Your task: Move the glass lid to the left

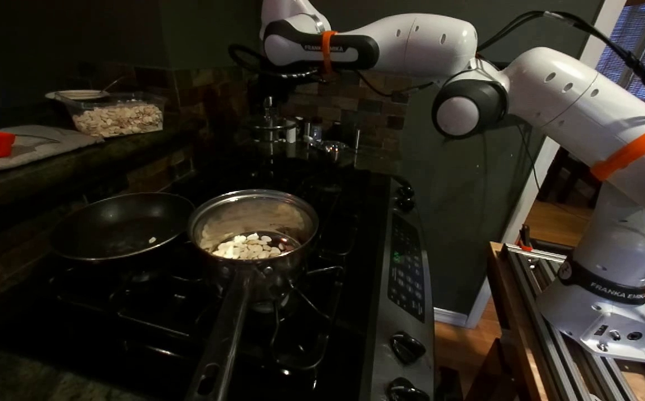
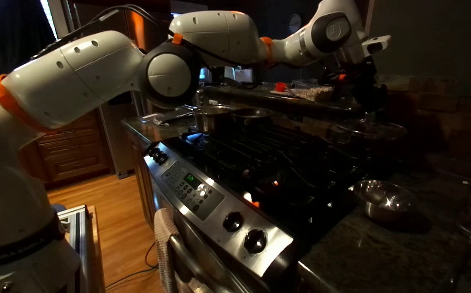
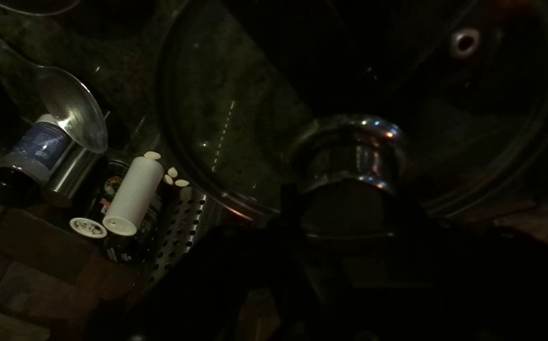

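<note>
Claw (image 3: 347, 203) foremost in my wrist view, clamped round the knob (image 3: 349, 151) of the glass lid (image 2: 371, 129), see-through, shiny-rimmed, over the tabletop (image 2: 373, 252). Near it I note spoon (image 3: 75, 113), white container (image 3: 132, 196).

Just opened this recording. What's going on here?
The robot gripper holds the glass lid by its knob. In an exterior view the lid appears to hang in the air before the wall, not yet set down, so the move seems unfinished. A steel pan of pale food and a dark frying pan stand on the stove.
</note>
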`<action>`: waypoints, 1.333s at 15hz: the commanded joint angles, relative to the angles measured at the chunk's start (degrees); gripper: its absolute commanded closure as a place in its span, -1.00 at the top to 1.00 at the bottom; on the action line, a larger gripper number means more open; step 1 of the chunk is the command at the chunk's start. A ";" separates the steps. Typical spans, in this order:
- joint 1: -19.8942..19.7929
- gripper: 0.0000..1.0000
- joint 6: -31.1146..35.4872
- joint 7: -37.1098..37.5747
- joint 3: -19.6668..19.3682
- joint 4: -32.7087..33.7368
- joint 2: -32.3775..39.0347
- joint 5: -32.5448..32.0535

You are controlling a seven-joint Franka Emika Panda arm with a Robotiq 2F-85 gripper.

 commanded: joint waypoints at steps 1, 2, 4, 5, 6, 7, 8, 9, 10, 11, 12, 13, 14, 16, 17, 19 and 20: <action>-0.44 -0.53 -4.96 -6.18 2.03 -1.40 -3.37 -0.10; -0.71 -0.53 -6.34 -8.07 2.71 -1.44 -4.02 0.33; -1.37 -0.53 -8.63 -11.16 3.78 -1.52 -4.90 0.89; -0.42 -0.53 -10.14 -11.27 4.29 -1.62 -5.15 0.93; -0.52 -0.53 -11.65 -12.56 5.22 -1.72 -5.75 1.53; -0.69 -0.53 -13.12 -14.06 6.11 -1.80 -6.19 2.05; -0.72 -0.53 -14.76 -15.43 7.13 -1.87 -6.70 2.72; -0.78 -0.53 -16.39 -16.84 8.02 -1.91 -7.12 3.28; -1.00 -0.53 -18.48 -18.32 9.10 -2.05 -7.70 4.18; -1.17 -0.53 -20.34 -19.66 9.88 -2.07 -8.13 4.86; -1.50 -0.53 -22.28 -21.23 10.78 -2.02 -8.70 5.74; -1.87 -0.53 -24.18 -22.74 11.63 -1.98 -9.17 6.70; -2.17 -0.53 -25.77 -23.63 12.17 -1.89 -9.51 7.47; -1.36 -0.03 -24.78 -21.84 11.01 -0.91 -7.99 6.63; -1.75 -0.03 -26.72 -22.54 11.62 -0.90 -8.50 7.44; -2.24 -0.03 -28.18 -23.25 12.17 -0.26 -8.72 8.00; -2.36 -0.03 -28.34 -23.43 12.27 -0.05 -8.64 8.12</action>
